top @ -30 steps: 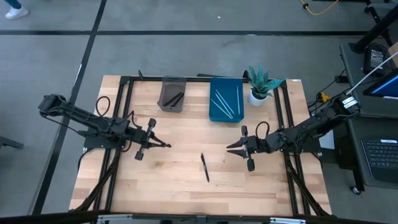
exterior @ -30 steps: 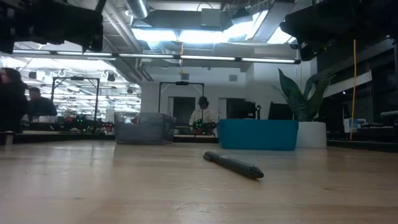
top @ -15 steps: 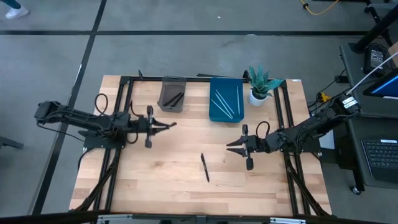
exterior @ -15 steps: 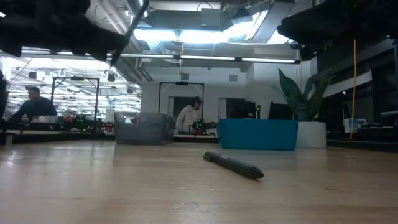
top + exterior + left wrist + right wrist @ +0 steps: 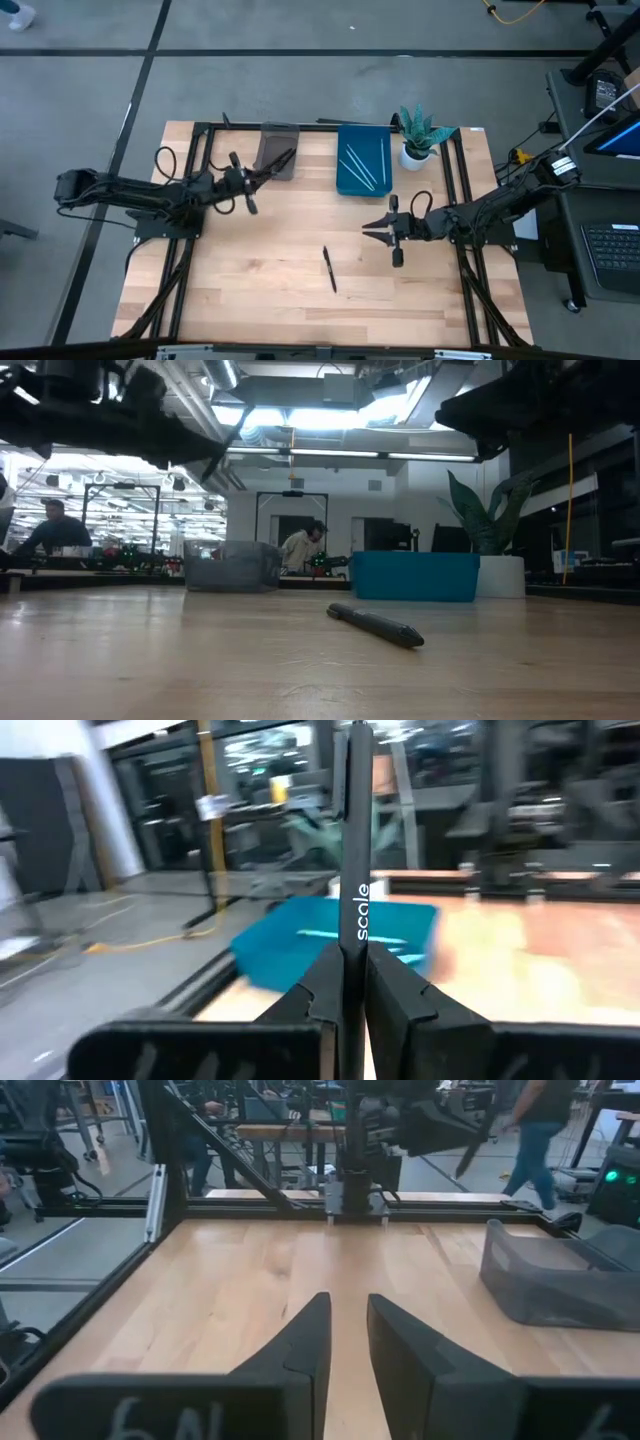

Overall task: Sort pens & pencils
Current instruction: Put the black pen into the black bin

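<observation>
My left gripper (image 5: 262, 172) is shut on a black pen (image 5: 352, 870) and hovers above the table beside the near left side of the grey bin (image 5: 276, 150). The bin holds black pens. The held pen's free end (image 5: 289, 156) reaches over the bin. A second black pen (image 5: 328, 268) lies flat on the wood near the table's middle; it also shows in the low view (image 5: 375, 625). The blue tray (image 5: 363, 160) holds pale teal pencils. My right gripper (image 5: 368, 228) hangs right of the lying pen, slightly open and empty. My left gripper pinches the black pen between its two fingers (image 5: 400, 1005). The pen lies along the fingers and sticks out well past their tips; its printed part (image 5: 360, 912) is free. The fingers come about level from the table's left, slanting toward the far edge. The pen is clear of the table.
A potted plant (image 5: 420, 135) stands at the far right beside the blue tray. Black frame rails (image 5: 200, 160) run along the table's left, right and far sides. Bare wood lies around the lying pen. People show in the room behind (image 5: 300, 548).
My left gripper has carried the black pen toward the table's far edge and right, up to the grey bin, turning so the pen points at the bin. My right gripper has shifted slightly toward the far edge. The pen on the table has stayed put.
</observation>
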Motion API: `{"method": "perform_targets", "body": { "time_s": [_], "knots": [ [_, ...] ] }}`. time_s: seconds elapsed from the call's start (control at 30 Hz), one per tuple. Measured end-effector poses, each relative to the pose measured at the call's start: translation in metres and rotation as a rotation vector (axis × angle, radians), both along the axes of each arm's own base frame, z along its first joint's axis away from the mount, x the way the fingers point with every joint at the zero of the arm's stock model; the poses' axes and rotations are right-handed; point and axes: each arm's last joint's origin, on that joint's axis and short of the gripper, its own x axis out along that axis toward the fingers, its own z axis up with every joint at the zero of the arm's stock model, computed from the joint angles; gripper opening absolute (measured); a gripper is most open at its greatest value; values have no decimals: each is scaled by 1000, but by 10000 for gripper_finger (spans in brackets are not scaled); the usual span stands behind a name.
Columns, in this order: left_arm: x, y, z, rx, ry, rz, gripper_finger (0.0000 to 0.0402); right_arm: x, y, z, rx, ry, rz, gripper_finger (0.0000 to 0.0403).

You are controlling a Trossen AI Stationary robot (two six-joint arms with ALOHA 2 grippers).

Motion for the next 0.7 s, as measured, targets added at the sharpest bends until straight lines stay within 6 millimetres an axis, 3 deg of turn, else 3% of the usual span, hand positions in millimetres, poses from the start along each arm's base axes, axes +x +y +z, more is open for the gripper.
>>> {"method": "perform_targets", "body": {
  "time_s": [0.33, 0.7],
  "knots": [
    [10, 38, -10, -11, -7, 199, 17, 3, -8, 1, -22, -6, -33, 71],
    [31, 78, -6, -52, 37, 232, 17, 3, -8, 0, -22, 0, -35, 71]
  ]
}}
